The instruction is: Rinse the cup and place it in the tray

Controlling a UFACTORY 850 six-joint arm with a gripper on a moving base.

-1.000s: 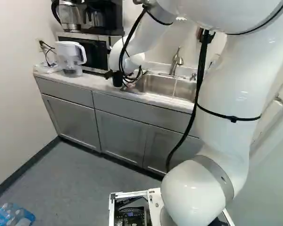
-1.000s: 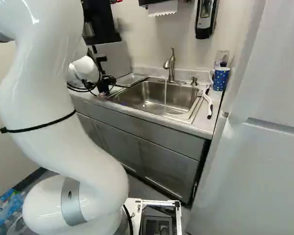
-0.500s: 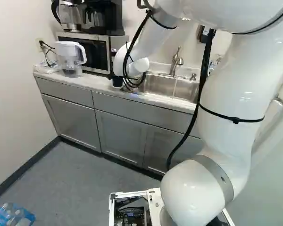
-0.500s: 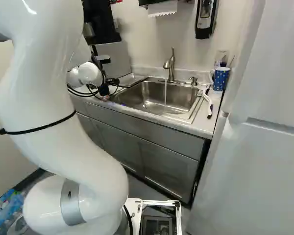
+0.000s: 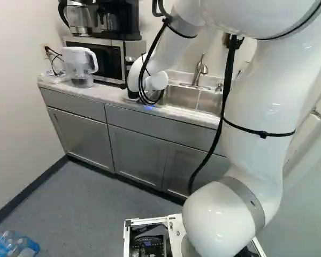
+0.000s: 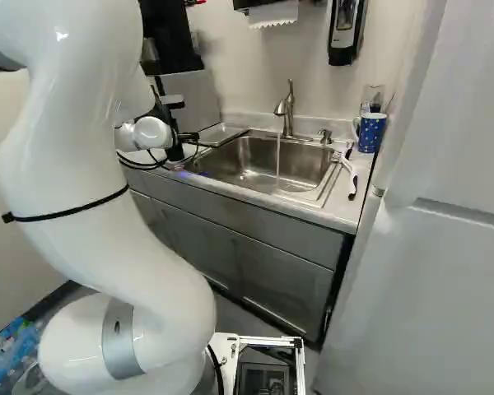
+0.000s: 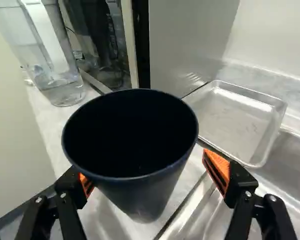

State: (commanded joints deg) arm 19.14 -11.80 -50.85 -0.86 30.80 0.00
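Standing on the pale countertop (image 7: 105,220) beside the stainless-steel sink (image 6: 247,156), the dark blue, tapered round cup (image 7: 155,192) is between the spread fingers of the black two-fingered gripper (image 6: 174,151). A gap shows on the sink side; whether the other orange pad (image 7: 86,185) touches, I cannot tell. The shallow rectangular metal tray (image 7: 235,117) lies beside the sink's basin. Water runs from the curved metal faucet (image 6: 288,115) into the sink.

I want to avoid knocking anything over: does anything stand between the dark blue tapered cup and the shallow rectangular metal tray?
Nothing visible stands between the cup and the tray; only the tray's own low rim has to be cleared. The clear plastic pitcher with a white handle stands away from that route.
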